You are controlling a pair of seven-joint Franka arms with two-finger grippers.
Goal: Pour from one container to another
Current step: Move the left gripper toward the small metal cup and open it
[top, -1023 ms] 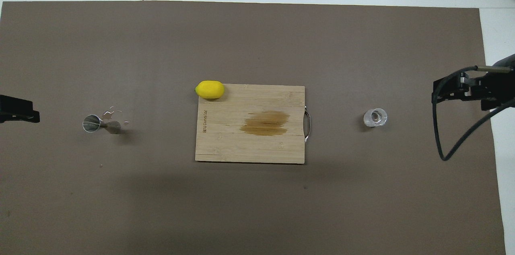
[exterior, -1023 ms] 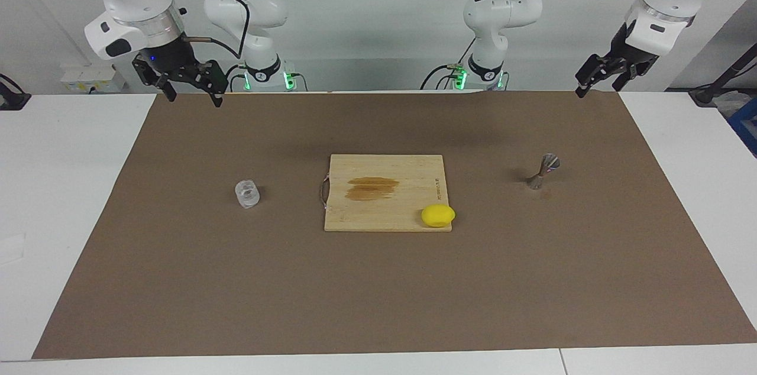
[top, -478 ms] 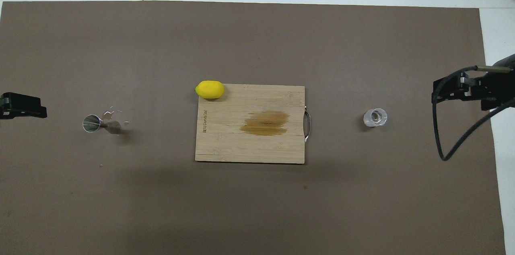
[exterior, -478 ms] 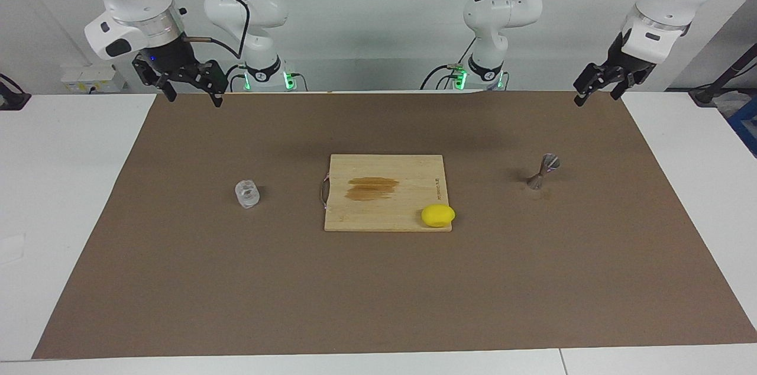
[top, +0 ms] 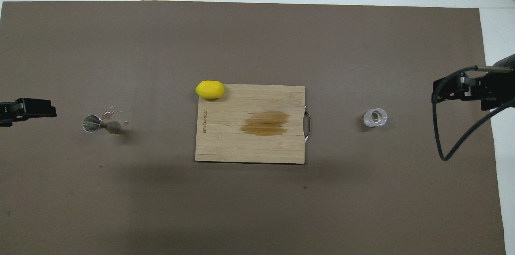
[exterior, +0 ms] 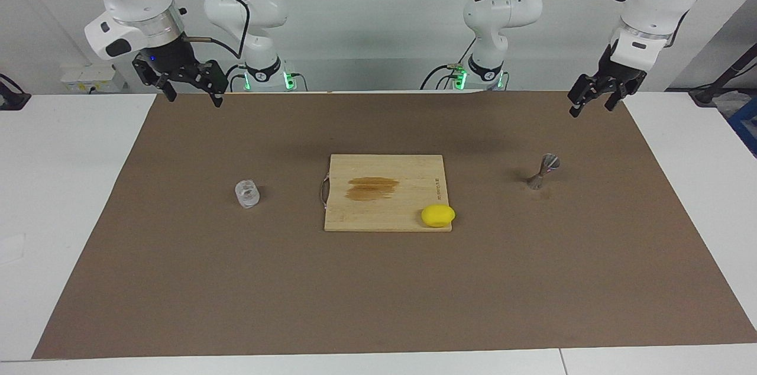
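Standing apart at the two ends of the mat (exterior: 378, 304), the glass cup (exterior: 247, 193) and the jigger (exterior: 542, 170) flank a cutting board (exterior: 384, 191) bearing a lemon (exterior: 438, 215) — likely so each arm serves its own vessel. Left gripper (exterior: 589, 100) hangs open above the mat's end near the jigger; right gripper (exterior: 192, 90), open and empty, waits over the end by the cup.
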